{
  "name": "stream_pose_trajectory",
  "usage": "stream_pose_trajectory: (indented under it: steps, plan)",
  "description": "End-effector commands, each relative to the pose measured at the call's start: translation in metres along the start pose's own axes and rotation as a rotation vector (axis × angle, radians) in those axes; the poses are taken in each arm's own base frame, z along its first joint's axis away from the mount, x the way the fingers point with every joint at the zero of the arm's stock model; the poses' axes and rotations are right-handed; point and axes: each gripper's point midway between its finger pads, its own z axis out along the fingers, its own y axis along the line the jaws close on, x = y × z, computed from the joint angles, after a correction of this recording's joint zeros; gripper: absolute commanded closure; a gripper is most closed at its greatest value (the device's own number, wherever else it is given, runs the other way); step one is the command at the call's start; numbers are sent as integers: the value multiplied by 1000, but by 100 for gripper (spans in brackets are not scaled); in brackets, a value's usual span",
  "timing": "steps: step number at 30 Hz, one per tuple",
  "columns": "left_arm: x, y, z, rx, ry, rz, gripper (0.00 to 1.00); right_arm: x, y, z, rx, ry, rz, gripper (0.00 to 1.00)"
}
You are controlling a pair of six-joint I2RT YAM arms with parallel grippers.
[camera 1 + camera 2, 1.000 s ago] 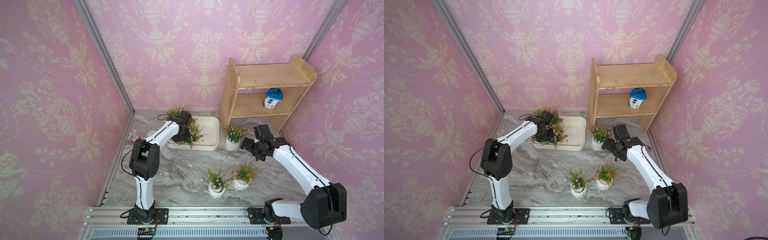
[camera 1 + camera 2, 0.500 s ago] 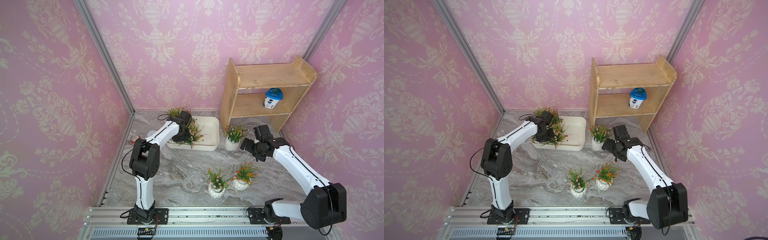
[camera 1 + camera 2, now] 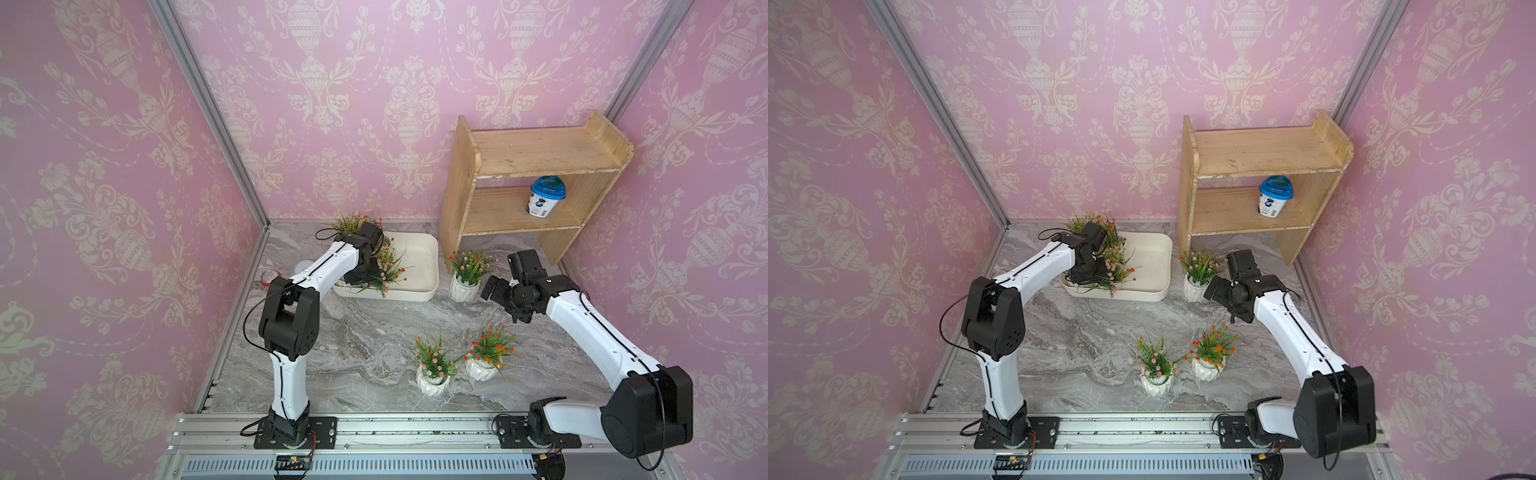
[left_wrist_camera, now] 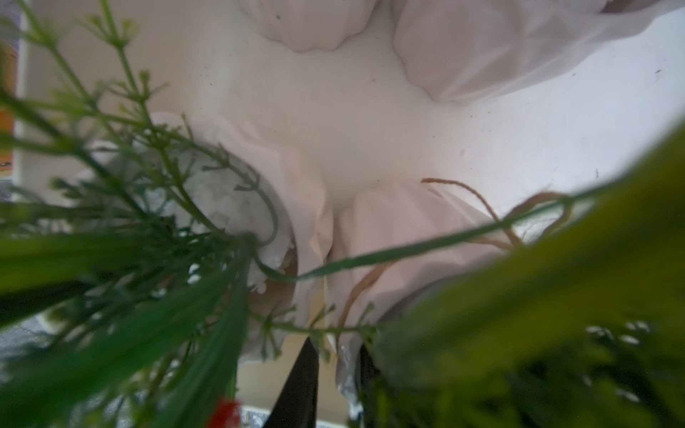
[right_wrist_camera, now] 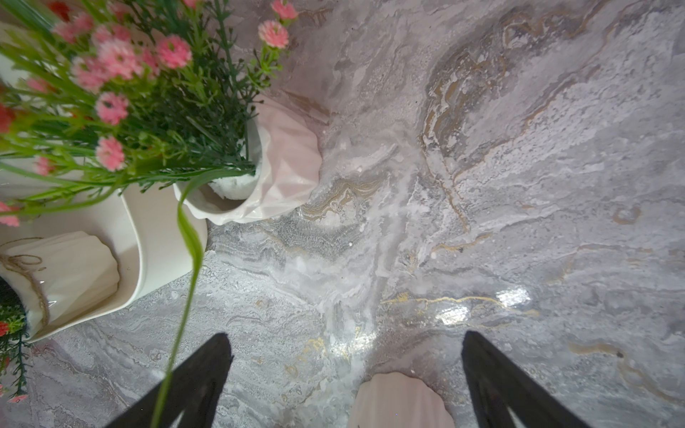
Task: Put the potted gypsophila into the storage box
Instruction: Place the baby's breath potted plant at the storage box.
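The cream storage box sits at the back of the marble table. A potted gypsophila with pink flowers leans inside its front left corner. My left gripper is down in the box at that plant's pot. The pot's rim stands between the slightly parted jaws, with a gap beside one finger. My right gripper hangs wide open over the table, holding nothing. It is just right of another pink-flowered pot standing outside the box.
Other pots stand in the box, one with orange flowers at its back left. Two more potted plants stand at the front middle. A wooden shelf holding a blue-lidded cup is at the back right.
My left gripper's jaws have eased apart a little around the pot rim. Both arms and all the pots stay where they were.
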Motion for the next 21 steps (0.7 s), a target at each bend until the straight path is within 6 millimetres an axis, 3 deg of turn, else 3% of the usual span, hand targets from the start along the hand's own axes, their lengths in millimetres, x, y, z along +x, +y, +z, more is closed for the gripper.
stream_pose_trajectory:
  steps: [1,7,19,21]
  plan:
    - [3,20,-21,-69,7,26,75,-3,1,-4,-4,-8,-12,0]
    - [0,21,-38,-60,-15,23,69,-5,3,-5,-11,-10,-15,0]
    - [-10,26,-85,-9,-106,-7,24,-13,11,-18,-15,-8,-55,0]
    - [-12,28,-94,1,-127,-12,23,-15,10,-20,-11,-6,-59,0]
